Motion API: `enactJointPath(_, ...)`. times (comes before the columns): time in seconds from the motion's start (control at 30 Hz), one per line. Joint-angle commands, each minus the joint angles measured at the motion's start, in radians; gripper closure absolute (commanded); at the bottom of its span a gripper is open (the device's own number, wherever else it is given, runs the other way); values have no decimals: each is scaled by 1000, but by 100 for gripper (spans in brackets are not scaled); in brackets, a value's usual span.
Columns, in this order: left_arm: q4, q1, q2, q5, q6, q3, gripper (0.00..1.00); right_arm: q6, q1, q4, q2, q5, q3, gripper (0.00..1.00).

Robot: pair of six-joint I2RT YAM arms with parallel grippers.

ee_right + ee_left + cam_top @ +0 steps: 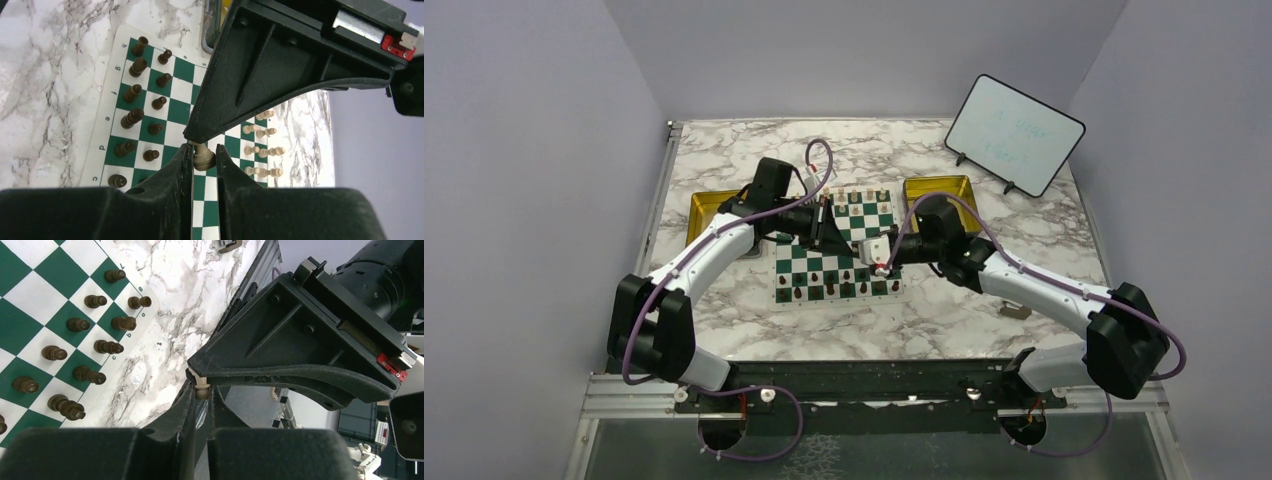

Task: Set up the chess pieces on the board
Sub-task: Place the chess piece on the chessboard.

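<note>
Top external: two gold trays (944,190) flanking the board (809,265), contents indiscernible.

Observed left arm (714,245) and right arm (1034,285) stretched inward over centre, meeting tip to tip. Noted left gripper (201,392) pinched shut on cream chess piece (204,160), right gripper (203,147) clamped on same piece from opposite side.

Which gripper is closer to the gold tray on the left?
Left. The left gripper is above the chessboard, just right of the tray; the right gripper is farther, reaching in from the right over the board's middle.
</note>
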Motion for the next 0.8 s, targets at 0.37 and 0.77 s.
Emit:
enactJointPath(0.37, 104, -6, -66, -183, -75, 7, 73, 655, 10, 547, -15, 141, -163, 95)
enactJointPath(0.77, 141, -7, -96, -229, -95, -3, 60, 759, 10, 600, -19, 246, -188, 96)
